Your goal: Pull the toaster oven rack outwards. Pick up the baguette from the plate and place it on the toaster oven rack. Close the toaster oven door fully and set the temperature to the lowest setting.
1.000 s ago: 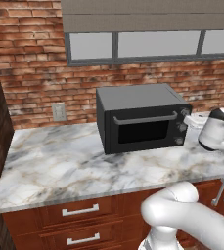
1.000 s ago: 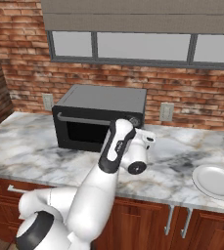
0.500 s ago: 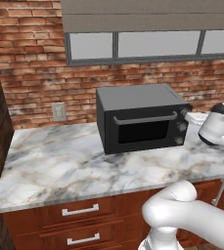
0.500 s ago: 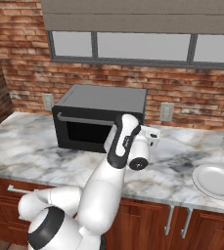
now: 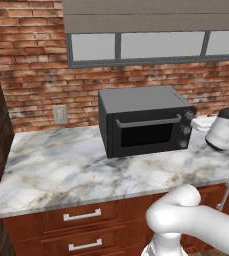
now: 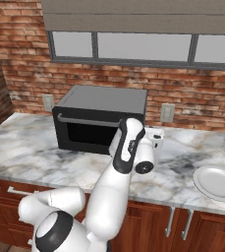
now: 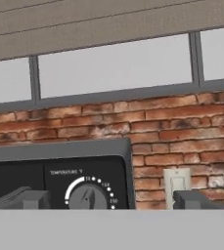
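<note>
The toaster oven stands on the counter against the brick wall. Its black door is shut, with the silver bar handle across the top. The rack and the baguette are hidden. My gripper hovers just right of the knob column, level with the upper knobs. From the right base view the gripper sits off the oven's front right corner. The hand view faces the top temperature knob left of centre. My gripper is open, its fingertips wide apart with nothing between them.
An empty white plate lies on the marble counter far right of the oven. Wall outlets sit on the brick on either side of the oven. Wooden drawers run below the counter edge.
The hand has drifted a little to the right along the oven's front, past the knob column. The oven door stays shut.
</note>
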{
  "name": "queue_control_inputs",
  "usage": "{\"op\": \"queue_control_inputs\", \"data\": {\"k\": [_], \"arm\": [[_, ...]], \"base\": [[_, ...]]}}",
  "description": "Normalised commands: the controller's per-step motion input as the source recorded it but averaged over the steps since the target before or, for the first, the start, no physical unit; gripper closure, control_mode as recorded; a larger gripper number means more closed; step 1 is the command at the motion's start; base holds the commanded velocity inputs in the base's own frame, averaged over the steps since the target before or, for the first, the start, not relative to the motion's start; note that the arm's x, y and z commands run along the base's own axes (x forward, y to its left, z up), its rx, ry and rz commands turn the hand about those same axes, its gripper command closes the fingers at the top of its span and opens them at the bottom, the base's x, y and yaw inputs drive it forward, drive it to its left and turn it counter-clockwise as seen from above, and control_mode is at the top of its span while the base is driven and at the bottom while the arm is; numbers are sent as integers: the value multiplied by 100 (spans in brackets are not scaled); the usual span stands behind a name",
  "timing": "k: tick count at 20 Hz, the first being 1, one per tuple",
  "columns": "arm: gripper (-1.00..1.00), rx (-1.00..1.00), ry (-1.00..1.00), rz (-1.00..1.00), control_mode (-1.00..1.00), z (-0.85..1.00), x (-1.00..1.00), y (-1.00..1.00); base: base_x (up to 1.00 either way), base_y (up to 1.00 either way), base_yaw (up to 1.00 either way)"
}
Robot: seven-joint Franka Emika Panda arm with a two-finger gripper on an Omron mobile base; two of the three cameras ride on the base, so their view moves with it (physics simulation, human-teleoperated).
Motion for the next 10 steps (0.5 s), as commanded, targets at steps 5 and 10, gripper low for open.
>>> {"op": "queue_control_inputs", "data": {"k": [5, 10], "arm": [[-100, -25, 0, 1, -100, 0, 0, 0], [-100, 0, 4, 7, -100, 0, 0, 3]], "base": [[0, 0, 0], [0, 0, 0]]}}
